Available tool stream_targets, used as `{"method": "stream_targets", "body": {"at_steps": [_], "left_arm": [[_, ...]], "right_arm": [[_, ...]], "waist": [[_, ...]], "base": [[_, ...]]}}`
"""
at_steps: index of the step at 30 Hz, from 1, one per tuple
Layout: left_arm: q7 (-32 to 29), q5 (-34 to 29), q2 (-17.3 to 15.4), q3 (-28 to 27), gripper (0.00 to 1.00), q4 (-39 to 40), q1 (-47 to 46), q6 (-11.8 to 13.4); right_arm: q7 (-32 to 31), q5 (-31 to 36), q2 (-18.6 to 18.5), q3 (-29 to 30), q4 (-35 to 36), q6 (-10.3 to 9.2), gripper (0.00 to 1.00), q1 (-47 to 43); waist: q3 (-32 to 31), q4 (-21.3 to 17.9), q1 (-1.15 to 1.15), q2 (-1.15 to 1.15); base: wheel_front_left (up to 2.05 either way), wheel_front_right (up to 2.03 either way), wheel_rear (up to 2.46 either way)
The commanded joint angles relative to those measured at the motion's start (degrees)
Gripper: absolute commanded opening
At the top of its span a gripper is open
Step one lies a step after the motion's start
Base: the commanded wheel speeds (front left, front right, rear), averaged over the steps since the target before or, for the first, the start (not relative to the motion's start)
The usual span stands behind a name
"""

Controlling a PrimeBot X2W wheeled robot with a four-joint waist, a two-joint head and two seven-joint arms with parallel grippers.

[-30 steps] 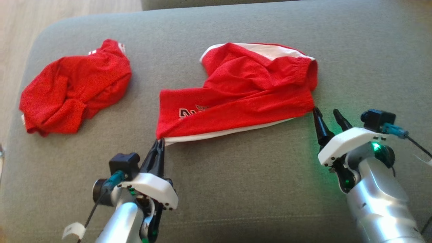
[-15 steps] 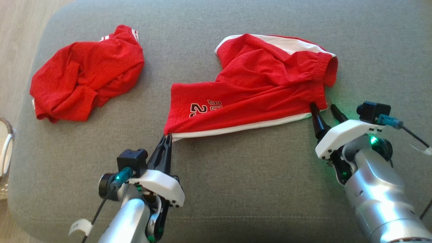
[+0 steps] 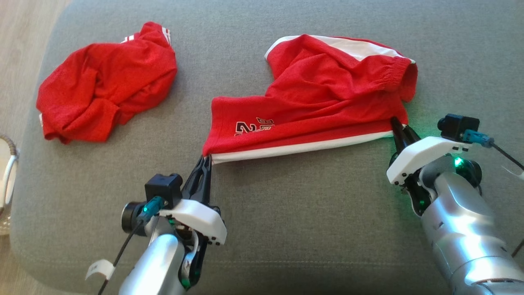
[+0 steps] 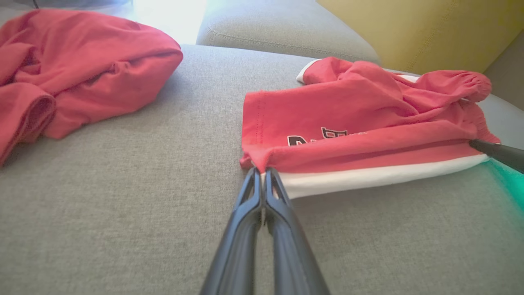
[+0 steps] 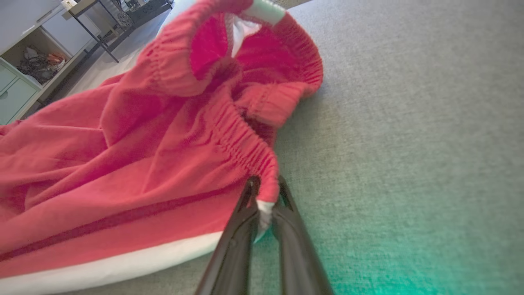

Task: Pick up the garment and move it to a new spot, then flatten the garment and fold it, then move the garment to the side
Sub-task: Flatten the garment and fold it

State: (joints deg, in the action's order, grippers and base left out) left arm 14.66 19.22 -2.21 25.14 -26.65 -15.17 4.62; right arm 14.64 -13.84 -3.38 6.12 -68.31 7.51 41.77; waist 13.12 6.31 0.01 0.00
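Two corners of the red mesh shorts with a white side stripe point(image 3: 311, 106) are pinched: the left gripper point(image 3: 204, 159) has its jaws fully closed on the hem corner point(image 4: 256, 160), the right gripper point(image 3: 399, 126) has them nearly together on the gathered elastic waistband point(image 5: 245, 143). Between the jaws the near edge runs straight over the grey woven cushion point(image 3: 307, 221); beyond them the thin fabric bunches. Flattening seems to be in hand; the next move calls for an even outward pull.

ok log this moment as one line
left gripper: shut on shorts hem corner | right gripper: shut on shorts waistband corner | shorts: rumpled, on grey cushion | other red garment: left side, apart
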Motion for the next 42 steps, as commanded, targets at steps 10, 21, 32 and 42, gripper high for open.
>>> {"method": "stream_targets", "body": {"at_steps": [10,21,32,42], "left_arm": [[0.34,-1.01,-0.74,-5.23,0.00,4.77,-0.86,-0.20],[0.34,1.05,-1.62,-11.97,0.00,20.44,1.93,-0.82],[-0.89,4.72,-1.32,-16.40,0.00,38.04,1.95,2.86],[-12.98,6.26,-4.96,-16.63,0.00,35.32,-10.46,2.77]], "right_arm": [[0.35,-0.47,0.42,-3.05,8.50,-0.02,0.00,-1.70],[-9.33,-2.64,0.05,-6.90,27.79,-0.02,0.00,-4.54],[-31.35,-13.59,0.47,-0.91,63.24,-0.02,0.00,-13.40],[-39.53,-19.08,0.49,3.68,58.85,-0.02,0.00,-5.86]], "waist": [[-5.19,-3.87,-0.01,0.00],[-14.28,-10.02,-0.01,0.00],[-16.91,-12.15,-0.01,0.00],[-11.96,-13.37,-0.01,0.00]], "base": [[0.00,0.00,0.00],[0.00,0.00,0.00],[0.00,0.00,0.00],[0.00,0.00,0.00]]}}
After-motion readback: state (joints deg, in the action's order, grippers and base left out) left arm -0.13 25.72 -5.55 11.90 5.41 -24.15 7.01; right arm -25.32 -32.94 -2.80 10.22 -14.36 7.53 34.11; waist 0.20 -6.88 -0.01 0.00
